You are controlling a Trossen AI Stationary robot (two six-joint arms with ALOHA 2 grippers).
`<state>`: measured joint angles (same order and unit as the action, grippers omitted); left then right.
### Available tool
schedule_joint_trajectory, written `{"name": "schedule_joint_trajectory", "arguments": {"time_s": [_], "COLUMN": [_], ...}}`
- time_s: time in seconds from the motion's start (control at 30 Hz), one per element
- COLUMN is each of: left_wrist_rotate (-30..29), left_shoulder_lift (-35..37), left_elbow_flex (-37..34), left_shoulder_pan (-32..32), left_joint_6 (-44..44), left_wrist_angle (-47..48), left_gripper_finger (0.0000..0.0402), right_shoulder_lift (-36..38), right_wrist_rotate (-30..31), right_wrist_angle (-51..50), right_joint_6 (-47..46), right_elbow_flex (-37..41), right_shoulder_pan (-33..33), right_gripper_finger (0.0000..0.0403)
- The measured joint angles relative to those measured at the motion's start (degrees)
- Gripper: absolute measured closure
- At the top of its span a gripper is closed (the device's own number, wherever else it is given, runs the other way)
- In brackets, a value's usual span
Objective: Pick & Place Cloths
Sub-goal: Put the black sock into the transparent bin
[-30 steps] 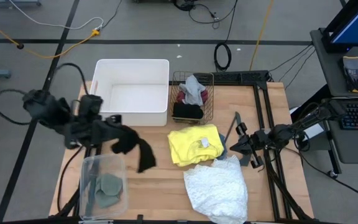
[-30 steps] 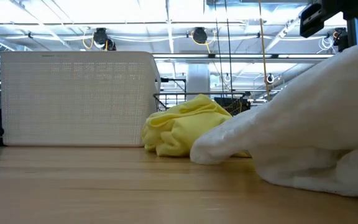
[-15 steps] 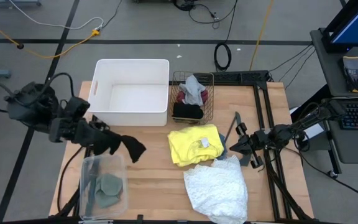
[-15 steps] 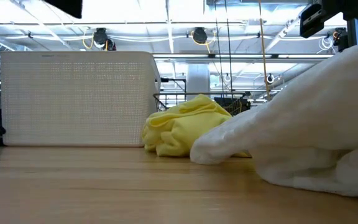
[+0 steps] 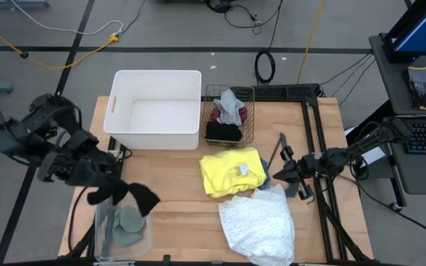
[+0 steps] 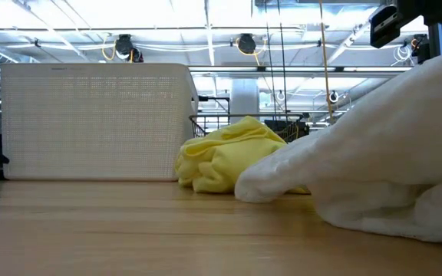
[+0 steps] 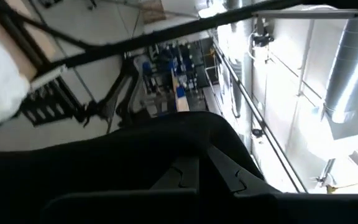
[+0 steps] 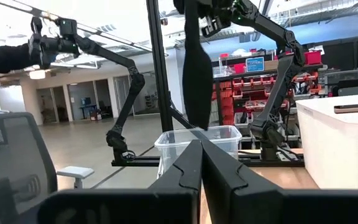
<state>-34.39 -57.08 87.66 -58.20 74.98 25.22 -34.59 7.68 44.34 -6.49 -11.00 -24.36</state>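
My left gripper (image 5: 106, 182) is shut on a black cloth (image 5: 128, 196), held in the air over the clear plastic bin (image 5: 103, 198) at the table's near left. Sage-green cloths (image 5: 130, 223) lie in that bin. In the right wrist view the black cloth (image 8: 197, 68) hangs as a narrow strip above the bin (image 8: 166, 144). A yellow cloth (image 5: 231, 171) and the large white lacy cloth (image 5: 257, 222) lie on the table. Grey, maroon and black cloths fill the wire basket (image 5: 248, 111). My right gripper (image 5: 281, 172) waits shut at the table's right. My left gripper pinches the black cloth's upper end (image 8: 194, 18) between its two shut fingers, which point about level. The cloth hangs slack below the fingers, clear of the table and above the clear bin. In the left wrist view the cloth (image 7: 135, 155) drapes over the fingers and hides the contact.
A white tub (image 5: 156, 109) stands at the far left beside the wire basket. A thin dark V-shaped bar (image 5: 277, 150) lies between the yellow cloth and my right gripper. Bare wood (image 5: 183, 214) shows between the clear bin and the lacy cloth.
My left gripper has swung toward the table's near left corner with the black cloth, rolling as it went. The cloth, earlier hanging over bare wood near the white tub, now hangs above the clear bin.
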Motion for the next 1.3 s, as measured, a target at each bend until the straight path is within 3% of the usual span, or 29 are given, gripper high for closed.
{"name": "schedule_joint_trajectory", "arguments": {"time_s": [0.17, 0.63, 0.93, 1.17, 1.3], "left_wrist_rotate": [-0.26, 2.68, 20.38, 24.11, 30.17], "left_shoulder_lift": [-0.74, -6.4, -11.3, -13.54, -14.77], "left_elbow_flex": [0.0, 0.0, 0.0, -0.02, -0.02], "left_shoulder_pan": [-4.43, -15.63, -19.07, -18.07, -16.21], "left_joint_6": [7.87, 40.54, 67.86, 69.76, 70.42], "left_wrist_angle": [4.02, 17.53, 39.65, 50.35, 54.55], "left_gripper_finger": [0.0402, 0.0402, 0.0401, 0.0401, 0.0401], "right_shoulder_lift": [0.0, 0.0, 0.0, 0.0, 0.0], "right_wrist_rotate": [0.02, 0.07, 0.24, 2.9, 3.02], "right_wrist_angle": [0.02, 0.13, 0.46, 0.46, 0.5], "right_joint_6": [-1.73, -1.85, -3.35, -3.35, -3.35], "right_elbow_flex": [0.0, 0.0, 0.0, 0.0, 0.0], "right_shoulder_pan": [0.0, 0.0, 0.0, 0.0, 0.0], "right_gripper_finger": [0.0403, 0.0403, 0.0403, 0.0403, 0.0403]}}
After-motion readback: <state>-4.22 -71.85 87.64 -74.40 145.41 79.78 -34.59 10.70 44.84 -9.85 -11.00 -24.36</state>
